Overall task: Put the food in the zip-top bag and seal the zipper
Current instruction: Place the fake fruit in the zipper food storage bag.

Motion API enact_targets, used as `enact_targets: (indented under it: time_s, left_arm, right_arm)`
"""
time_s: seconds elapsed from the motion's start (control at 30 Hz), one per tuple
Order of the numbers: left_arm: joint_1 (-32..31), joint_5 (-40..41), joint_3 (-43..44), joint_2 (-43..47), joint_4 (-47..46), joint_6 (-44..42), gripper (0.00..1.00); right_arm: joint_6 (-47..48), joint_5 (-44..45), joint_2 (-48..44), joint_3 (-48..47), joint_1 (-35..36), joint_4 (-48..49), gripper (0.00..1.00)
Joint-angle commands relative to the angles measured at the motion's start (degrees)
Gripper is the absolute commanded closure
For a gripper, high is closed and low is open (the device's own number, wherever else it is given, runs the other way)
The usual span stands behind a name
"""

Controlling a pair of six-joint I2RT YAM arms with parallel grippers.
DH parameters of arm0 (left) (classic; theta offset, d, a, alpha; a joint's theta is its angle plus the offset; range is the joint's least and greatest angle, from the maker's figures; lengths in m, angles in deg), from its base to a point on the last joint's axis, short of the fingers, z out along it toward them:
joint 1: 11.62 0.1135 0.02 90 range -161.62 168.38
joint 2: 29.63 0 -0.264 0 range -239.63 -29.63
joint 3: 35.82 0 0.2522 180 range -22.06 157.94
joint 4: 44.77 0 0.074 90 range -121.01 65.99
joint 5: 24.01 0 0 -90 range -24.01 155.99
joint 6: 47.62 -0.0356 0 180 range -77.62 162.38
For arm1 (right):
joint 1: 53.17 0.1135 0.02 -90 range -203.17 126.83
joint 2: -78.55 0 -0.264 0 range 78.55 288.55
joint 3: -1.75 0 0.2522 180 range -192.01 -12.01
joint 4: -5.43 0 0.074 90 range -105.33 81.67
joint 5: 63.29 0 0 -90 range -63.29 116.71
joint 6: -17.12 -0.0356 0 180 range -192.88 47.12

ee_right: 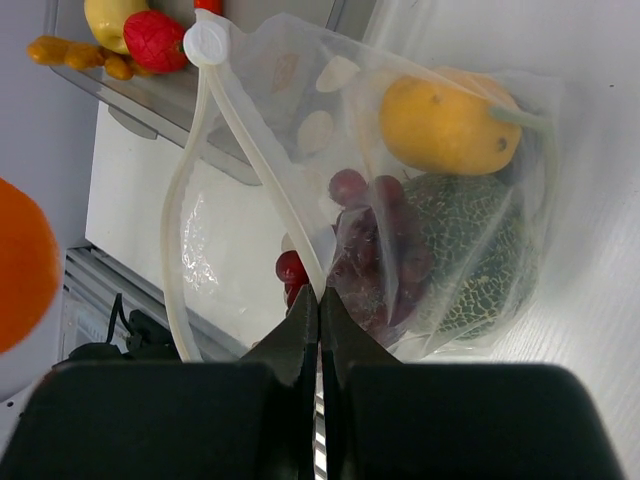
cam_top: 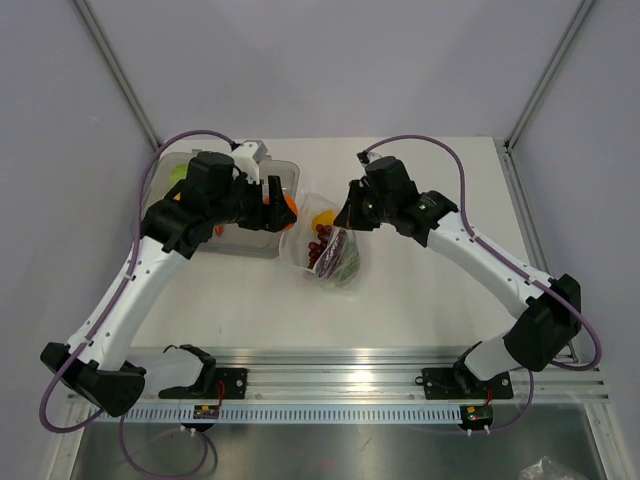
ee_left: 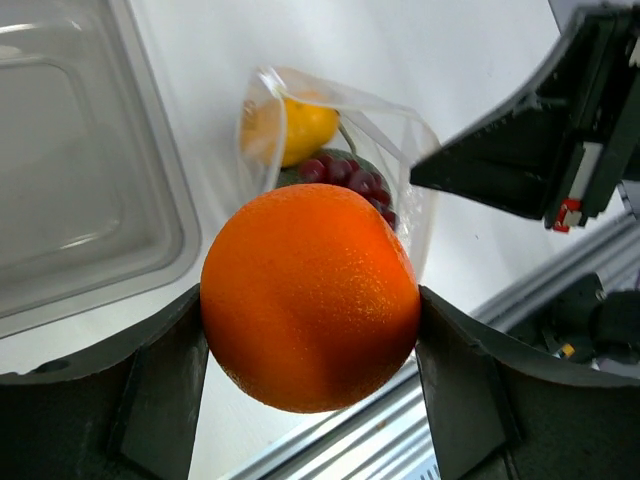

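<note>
My left gripper (ee_left: 310, 345) is shut on the orange (ee_left: 310, 295), held above the table beside the tray, left of the zip-top bag (cam_top: 330, 250); the orange also shows in the top view (cam_top: 287, 207). My right gripper (ee_right: 320, 300) is shut on the bag's zipper strip (ee_right: 265, 175), holding the mouth open. The zip-top bag (ee_right: 450, 230) holds a yellow fruit (ee_right: 445, 125), dark red grapes (ee_right: 375, 235) and a green netted piece (ee_right: 470, 255). The bag also shows in the left wrist view (ee_left: 335, 150).
The grey translucent tray (cam_top: 255, 245) stands at the back left; its rim shows in the left wrist view (ee_left: 120, 260). In it lie a red strawberry (ee_right: 155, 40), a yellow piece (ee_right: 110, 18) and small orange bits (ee_right: 75, 52). A metal rail (cam_top: 330, 372) runs along the near edge.
</note>
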Motion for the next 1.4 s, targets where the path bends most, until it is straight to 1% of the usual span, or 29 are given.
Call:
enact_targets:
  time_s: [0.0, 0.1, 0.27, 0.3, 0.63, 0.83, 0.87, 0.93, 1.0, 1.07, 1.1, 1.3, 1.37]
  left_arm:
    - [-1.25, -5.99, -2.75, 0.75, -3.15, 1.51, 0.64]
    - [-3.70, -6.62, -3.46, -1.18, -4.92, 2.65, 0.64]
    - [-7.05, 0.05, -3.03, -5.04, -8.43, 5.37, 0.64]
    - [-7.75, 2.58, -2.50, -6.01, -8.79, 5.64, 0.64]
    - [-9.95, 16.49, 0.75, -15.33, -11.77, 6.34, 0.63]
    - [-13.29, 24.05, 1.90, -19.37, -16.08, 5.73, 0.62]
    - [-13.90, 24.84, 2.07, -20.08, -16.61, 5.12, 0.49]
    - [-14.43, 25.55, 3.13, -22.44, -15.65, 4.59, 0.27]
    - [-14.79, 25.20, 5.22, -23.77, -13.81, 4.59, 0.13]
    - [-15.14, 24.59, 5.76, -23.78, -12.31, 4.33, 0.09]
    - [-15.14, 23.28, 5.85, -23.34, -11.87, 4.15, 0.02]
    - [-15.31, 16.95, 7.08, -18.51, -8.27, 1.69, 0.01]
    - [-15.40, 16.15, 6.56, -16.75, -7.30, 1.43, 0.01]
  right_arm:
    - [-0.58, -0.27, -3.03, -0.01, 0.50, 2.68, 1.00]
    - [-0.75, -0.18, -3.73, 0.16, 0.50, 2.51, 1.00]
    - [-0.84, 0.52, -4.79, 0.78, 0.50, 2.16, 1.00]
    - [-0.84, 0.52, -5.05, 0.87, 0.50, 2.07, 1.00]
    - [-0.93, 1.31, -7.95, 2.18, 0.50, 1.36, 1.00]
    - [-0.93, 1.40, -8.74, 3.06, 0.50, 1.10, 1.00]
    - [-0.84, 1.40, -8.74, 3.15, 0.50, 1.10, 1.00]
    - [-0.67, 1.58, -8.74, 3.15, 0.50, 1.10, 1.00]
    - [-0.58, 1.58, -8.74, 3.33, 0.50, 0.84, 1.00]
    - [-0.49, 1.75, -9.01, 3.59, 0.50, 0.93, 1.00]
    - [-0.58, 1.75, -9.01, 3.77, 0.50, 1.19, 1.00]
    - [-0.58, 1.40, -9.18, 4.03, 0.50, 1.89, 1.00]
    - [-0.58, 1.31, -9.01, 3.94, 0.50, 2.07, 1.00]
